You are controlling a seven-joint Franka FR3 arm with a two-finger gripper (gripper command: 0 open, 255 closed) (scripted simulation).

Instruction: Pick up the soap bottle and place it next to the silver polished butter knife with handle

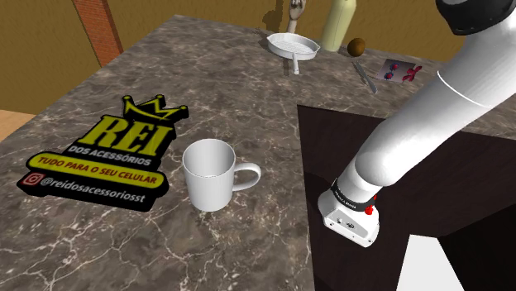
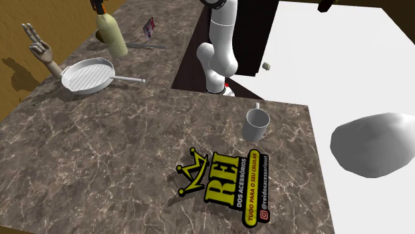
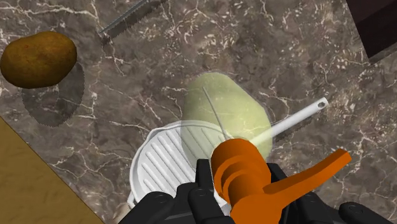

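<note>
The soap bottle (image 1: 339,25) is pale yellow-green with an orange pump. It is at the far end of the counter (image 1: 240,91), just beside a white pan (image 1: 277,39). A brown potato (image 1: 357,45) sits near its other side. The grey knife (image 1: 364,76) lies past the potato, next to a small picture card (image 1: 398,70). A wooden hand (image 2: 43,50) stands behind the pan. A white mug (image 1: 211,174) and a black and yellow sign (image 1: 107,153) are well apart from them.

The black fingers (image 3: 202,184) are clamped on the orange pump, one on each side.

The counter is dark marble. The wall (image 1: 33,50) is yellow-brown.
</note>
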